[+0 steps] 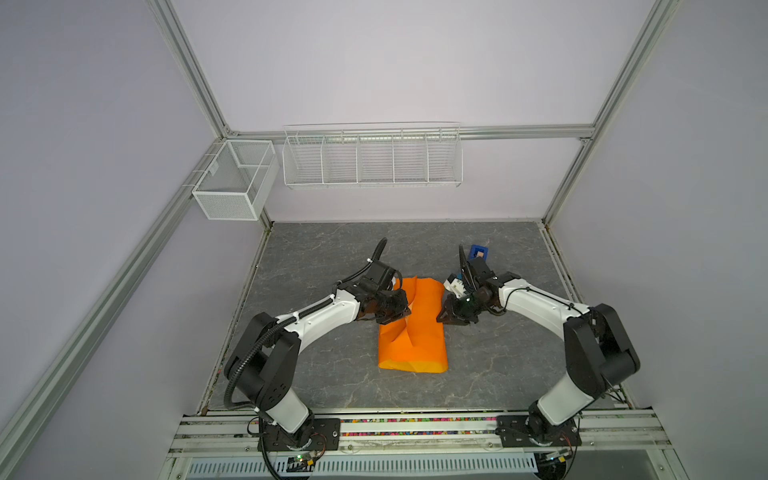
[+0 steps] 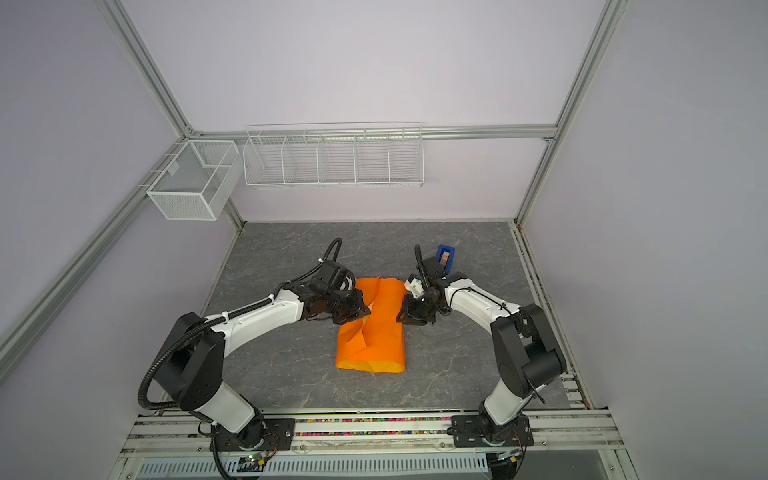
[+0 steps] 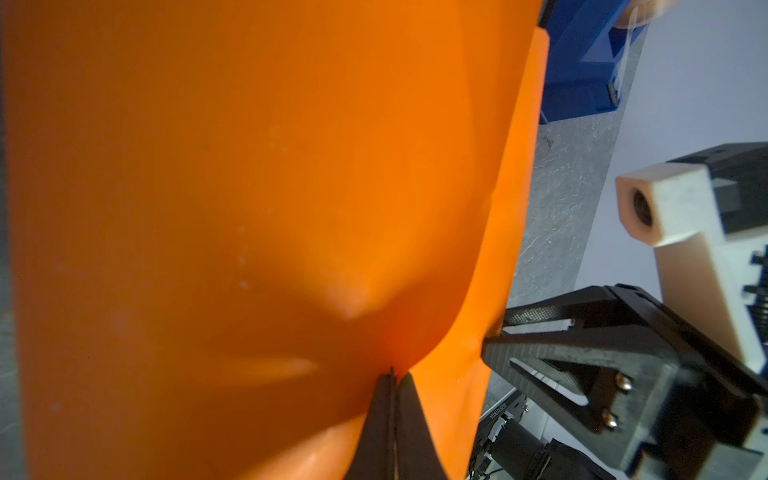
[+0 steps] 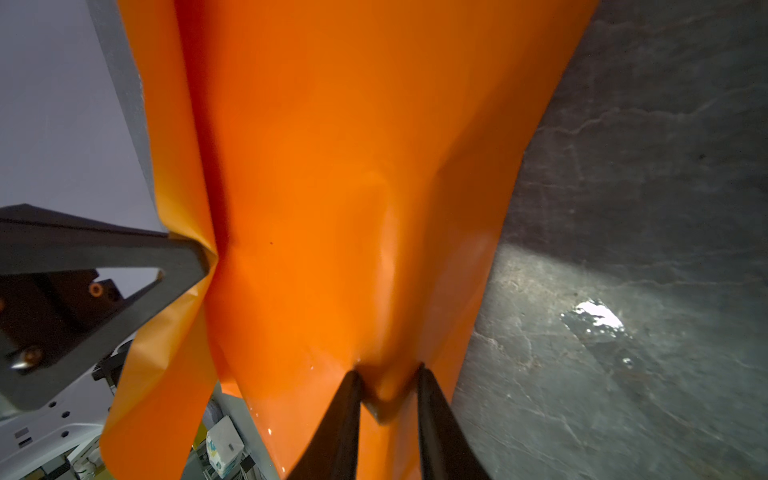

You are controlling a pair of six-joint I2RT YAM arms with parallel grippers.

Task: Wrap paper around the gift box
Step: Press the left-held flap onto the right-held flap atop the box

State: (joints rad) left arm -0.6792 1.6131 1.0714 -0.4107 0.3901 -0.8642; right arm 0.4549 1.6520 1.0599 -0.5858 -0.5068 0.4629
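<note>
The orange paper (image 1: pixel 411 340) (image 2: pixel 370 340) lies folded into a long bundle mid-table. The gift box is hidden; nothing navy shows. My left gripper (image 1: pixel 405 313) (image 2: pixel 365 311) sits over the bundle's middle, and the left wrist view shows it (image 3: pixel 392 374) shut on a pinch of paper (image 3: pixel 249 187). At the right edge is my right gripper (image 1: pixel 441 318) (image 2: pixel 400 319). In the right wrist view its jaws (image 4: pixel 388 370) stand apart, with a puckered fold of paper (image 4: pixel 353 166) between the fingertips.
A bright blue tape dispenser (image 1: pixel 478 252) (image 2: pixel 444 255) stands on the table behind the right arm. A white mesh basket (image 1: pixel 235 178) hangs on the left wall and a wire rack (image 1: pixel 372 156) on the back wall. The grey stone-pattern table (image 1: pixel 332 257) surrounds the bundle.
</note>
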